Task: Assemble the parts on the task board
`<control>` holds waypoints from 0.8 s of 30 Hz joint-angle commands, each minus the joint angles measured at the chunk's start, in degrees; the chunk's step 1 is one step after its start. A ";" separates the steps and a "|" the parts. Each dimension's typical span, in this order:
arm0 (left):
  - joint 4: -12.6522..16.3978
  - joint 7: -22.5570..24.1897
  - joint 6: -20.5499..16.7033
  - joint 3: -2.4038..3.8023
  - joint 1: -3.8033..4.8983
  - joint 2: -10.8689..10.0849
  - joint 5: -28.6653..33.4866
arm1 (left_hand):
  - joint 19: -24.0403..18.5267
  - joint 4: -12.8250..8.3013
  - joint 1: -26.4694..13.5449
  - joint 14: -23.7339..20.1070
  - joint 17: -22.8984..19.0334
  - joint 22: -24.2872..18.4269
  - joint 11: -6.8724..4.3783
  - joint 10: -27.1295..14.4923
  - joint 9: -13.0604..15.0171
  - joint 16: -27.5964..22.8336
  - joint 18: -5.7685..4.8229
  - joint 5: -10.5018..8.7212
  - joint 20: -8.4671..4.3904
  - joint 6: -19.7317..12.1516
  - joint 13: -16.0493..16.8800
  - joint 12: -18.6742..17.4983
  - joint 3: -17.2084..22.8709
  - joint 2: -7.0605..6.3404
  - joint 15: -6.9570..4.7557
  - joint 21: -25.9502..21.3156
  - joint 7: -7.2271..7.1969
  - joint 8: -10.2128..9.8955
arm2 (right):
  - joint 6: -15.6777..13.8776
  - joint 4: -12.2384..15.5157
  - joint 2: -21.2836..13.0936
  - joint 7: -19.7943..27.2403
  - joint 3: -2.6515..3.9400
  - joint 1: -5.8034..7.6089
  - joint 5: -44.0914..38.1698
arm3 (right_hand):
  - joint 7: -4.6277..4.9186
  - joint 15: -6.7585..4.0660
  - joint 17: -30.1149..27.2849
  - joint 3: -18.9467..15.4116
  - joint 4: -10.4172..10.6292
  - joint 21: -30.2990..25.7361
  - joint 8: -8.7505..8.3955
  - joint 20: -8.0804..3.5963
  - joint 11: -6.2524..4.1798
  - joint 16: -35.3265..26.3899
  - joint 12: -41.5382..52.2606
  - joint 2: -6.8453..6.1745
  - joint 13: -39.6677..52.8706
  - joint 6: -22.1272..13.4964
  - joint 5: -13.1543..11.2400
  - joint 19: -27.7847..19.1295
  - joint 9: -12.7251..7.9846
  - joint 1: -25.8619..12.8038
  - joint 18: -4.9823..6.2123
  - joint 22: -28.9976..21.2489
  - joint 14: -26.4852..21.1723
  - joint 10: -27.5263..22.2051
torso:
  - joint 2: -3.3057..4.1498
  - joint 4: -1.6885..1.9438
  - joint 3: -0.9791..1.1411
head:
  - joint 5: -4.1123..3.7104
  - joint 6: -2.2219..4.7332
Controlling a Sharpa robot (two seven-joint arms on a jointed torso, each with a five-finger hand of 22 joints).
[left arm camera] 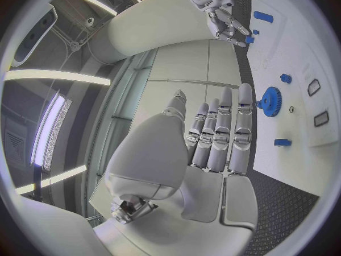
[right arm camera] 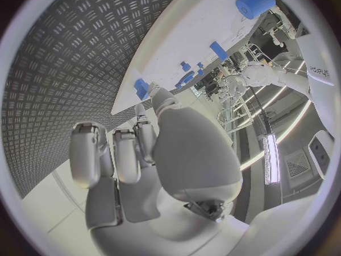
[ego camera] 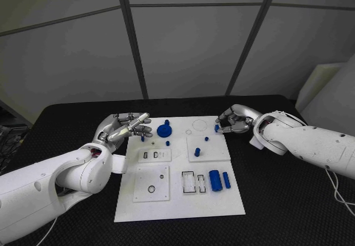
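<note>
Task board [ego camera: 181, 205] btwn hands, blue peg [ego camera: 217, 128] in right hand [ego camera: 235, 121]

Near half of the task board [ego camera: 177, 205] holds a white plate and blue cylinders. Far half crowded: gear [ego camera: 163, 130] and upright peg [ego camera: 197, 151] stand between left hand [ego camera: 124, 128] and right hand [ego camera: 233, 122]. Black surface [ego camera: 288, 205] free on both flanks.

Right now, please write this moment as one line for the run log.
left hand: open, at task board's far-left edge | right hand: pinching small blue part at far-right edge | blue gear: on board
</note>
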 commanded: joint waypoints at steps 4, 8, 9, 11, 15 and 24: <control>-0.06 -0.03 0.73 0.05 0.07 0.13 -0.13 | -0.26 -0.26 -0.04 -0.57 0.07 0.05 0.11 -0.17 0.00 -0.23 2.75 -0.21 -0.04 0.15 0.04 -0.25 0.05 0.47 0.02 0.29 0.00 -0.25 | 1.11 -0.49 0.59 -0.41 0.03 -0.21 -0.98 | 0.00 -0.32 8.89 0.25 -0.42 0.09 0.32 -0.23 0.17 0.21 0.44 1.02 3.59 0.95 0.41 0.23 0.17 0.24 -0.52 2.96 4.72 0.50 | -0.01 0.10 -0.02 | 0.03 -0.25; -0.10 -0.06 0.73 0.05 0.07 0.13 -0.13 | -0.33 -0.33 0.02 -0.61 0.10 0.05 0.11 -0.16 0.00 -0.29 2.76 -0.21 -0.03 0.16 0.05 -0.26 0.09 0.53 0.02 0.28 0.00 -0.26 | 1.48 -0.68 0.83 -0.56 0.03 -0.41 -1.37 | -0.02 -0.33 8.98 0.32 -0.48 0.11 0.41 -0.23 0.16 0.25 0.55 1.16 3.69 1.28 0.40 0.26 0.21 0.29 -0.53 3.00 4.74 0.59 | 0.00 0.08 -0.01 | 0.17 -0.37; -0.11 -0.06 0.74 0.05 0.07 0.13 -0.13 | -0.33 -0.33 0.02 -0.61 0.10 0.05 0.11 -0.16 0.00 -0.29 2.76 -0.21 -0.03 0.16 0.05 -0.26 0.09 0.53 0.02 0.28 0.00 -0.26 | 1.55 -0.72 0.86 -0.61 0.03 -0.45 -1.44 | -0.02 -0.33 8.98 0.32 -0.48 0.11 0.41 -0.23 0.16 0.25 0.55 1.16 3.69 1.28 0.40 0.26 0.21 0.29 -0.53 3.00 4.74 0.59 | -0.02 0.07 -0.02 | 0.18 -0.39; -0.11 -0.07 0.74 0.05 0.07 0.13 -0.13 | -0.33 -0.33 0.02 -0.61 0.10 0.05 0.11 -0.16 0.00 -0.29 2.76 -0.21 -0.03 0.16 0.05 -0.26 0.09 0.53 0.02 0.28 0.00 -0.26 | 1.61 -0.78 0.90 -0.65 0.03 -0.50 -1.50 | -0.02 -0.33 8.98 0.35 -0.50 0.12 0.46 -0.23 0.15 0.25 0.60 1.26 3.73 1.51 0.41 0.27 0.24 0.29 -0.53 3.01 4.74 0.63 | -0.05 0.02 -0.02 | 0.29 -0.41; -0.14 -0.07 0.74 0.05 0.07 0.13 -0.13 | -0.33 -0.33 0.02 -0.61 0.10 0.05 0.11 -0.16 0.00 -0.29 2.76 -0.21 -0.03 0.16 0.05 -0.26 0.09 0.53 0.02 0.28 0.00 -0.26 | 1.64 -0.93 0.99 -0.75 0.03 -0.57 -1.58 | -0.04 -0.34 9.05 0.41 -0.51 0.15 0.58 -0.24 0.14 0.28 0.72 1.46 3.84 1.94 0.37 0.31 0.29 0.27 -0.54 3.09 4.75 0.72 | -0.05 -0.01 -0.02 | 0.29 -0.45; -0.22 -0.08 0.76 0.05 0.07 0.13 -0.13 | -0.33 -0.33 0.02 -0.61 0.10 0.05 0.11 -0.16 0.00 -0.29 2.76 -0.21 -0.03 0.16 0.05 -0.26 0.09 0.53 0.02 0.28 0.00 -0.26 | 1.12 -1.36 1.24 -0.90 0.03 -0.61 -1.62 | -0.24 -0.44 9.30 0.65 -0.39 0.27 1.01 -0.30 -0.02 0.38 1.10 2.25 4.19 3.41 0.28 0.45 0.48 0.07 -0.59 3.34 4.81 1.03 | -0.06 0.06 0.00 | 0.10 -0.53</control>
